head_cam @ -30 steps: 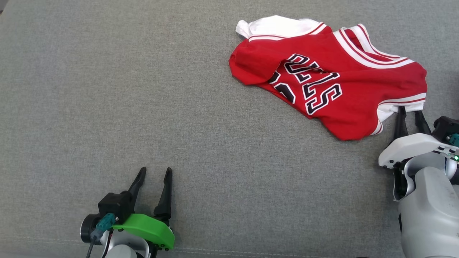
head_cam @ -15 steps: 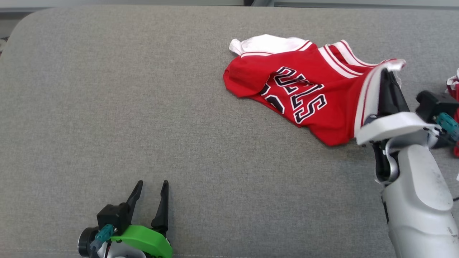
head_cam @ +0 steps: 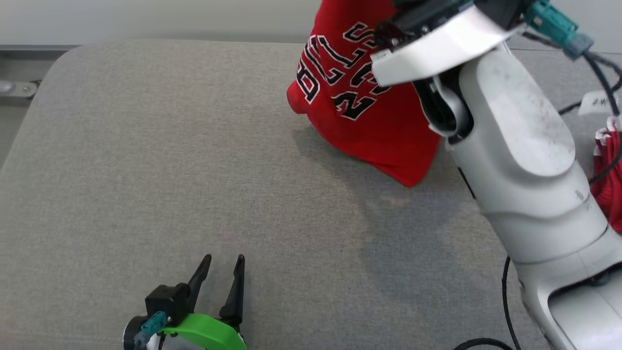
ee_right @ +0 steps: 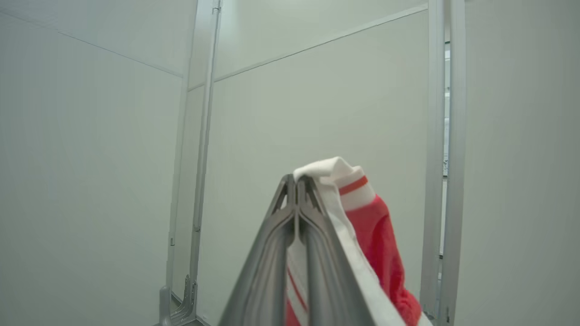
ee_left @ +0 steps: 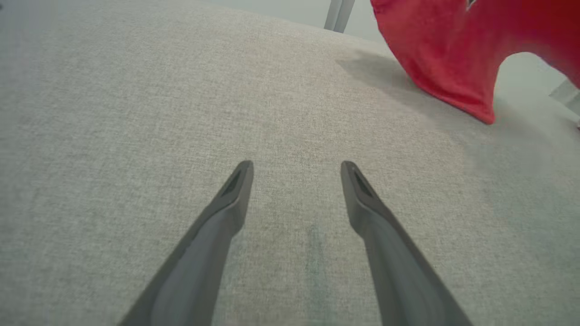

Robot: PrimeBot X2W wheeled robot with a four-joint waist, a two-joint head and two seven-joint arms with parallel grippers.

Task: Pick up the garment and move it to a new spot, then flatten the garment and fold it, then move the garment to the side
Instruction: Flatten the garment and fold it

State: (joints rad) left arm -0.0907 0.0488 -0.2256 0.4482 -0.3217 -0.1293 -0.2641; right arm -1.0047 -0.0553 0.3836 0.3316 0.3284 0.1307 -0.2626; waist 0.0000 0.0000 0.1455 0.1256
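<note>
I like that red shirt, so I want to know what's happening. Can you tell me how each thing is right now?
red jersey, lifted, hanging crumpled from the right hand.
right hand, shut on the jersey's white-trimmed edge, held high.
left hand, open, empty, low over the pad.
grey pad, flat, jersey's shadow on it.
other red cloth, bunched up beside the right arm.

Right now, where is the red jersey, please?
In the head view the red jersey hangs upper centre-right from the right gripper, above the grey cushion, far from the left gripper.
</note>
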